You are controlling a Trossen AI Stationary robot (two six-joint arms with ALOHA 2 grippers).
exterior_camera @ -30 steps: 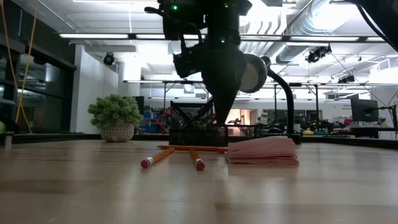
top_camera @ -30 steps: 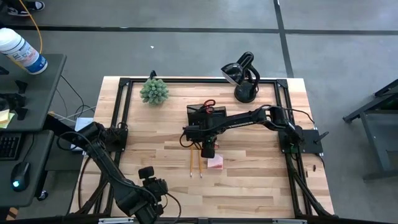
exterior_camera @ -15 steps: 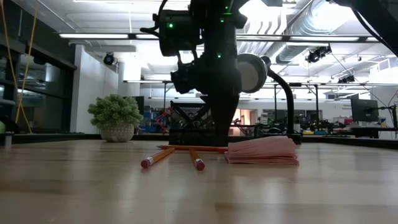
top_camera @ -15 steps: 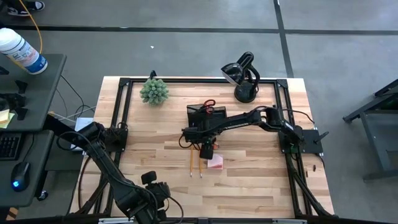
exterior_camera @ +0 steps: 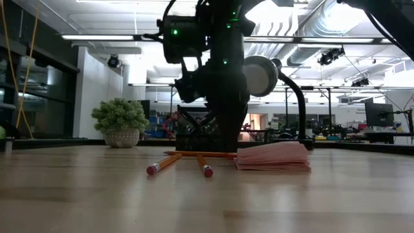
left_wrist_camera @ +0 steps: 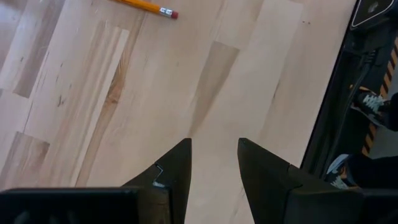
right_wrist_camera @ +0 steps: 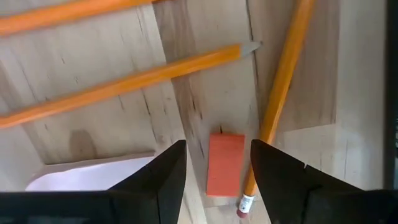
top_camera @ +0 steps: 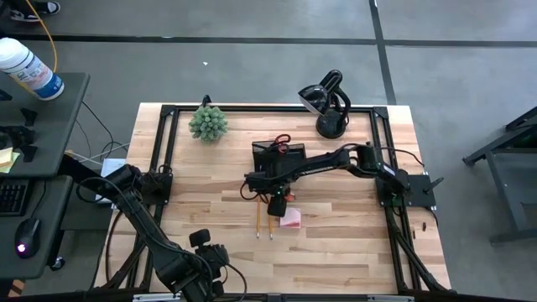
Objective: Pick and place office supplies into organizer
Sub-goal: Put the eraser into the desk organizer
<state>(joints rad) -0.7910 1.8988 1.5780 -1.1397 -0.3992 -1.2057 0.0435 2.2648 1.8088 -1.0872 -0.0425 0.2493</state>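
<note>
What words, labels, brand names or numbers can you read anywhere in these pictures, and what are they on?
No text can be read in any view.
White bottle on the side desk: its blue label is too small to read.
Pencils: no visible print.
Orange eraser: plain on the face that shows.
Pink sticky-note pad: blank.
Organizer: no label visible.

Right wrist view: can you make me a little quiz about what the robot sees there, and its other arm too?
1. True or false: the right gripper is shut on a pencil.
2. What lies between its open fingers? A a plant, B a small orange block, C a lamp.
3. Fill in: the left gripper hangs open over a table made of ____.
Key: 1 false; 2 B; 3 wood.
</note>
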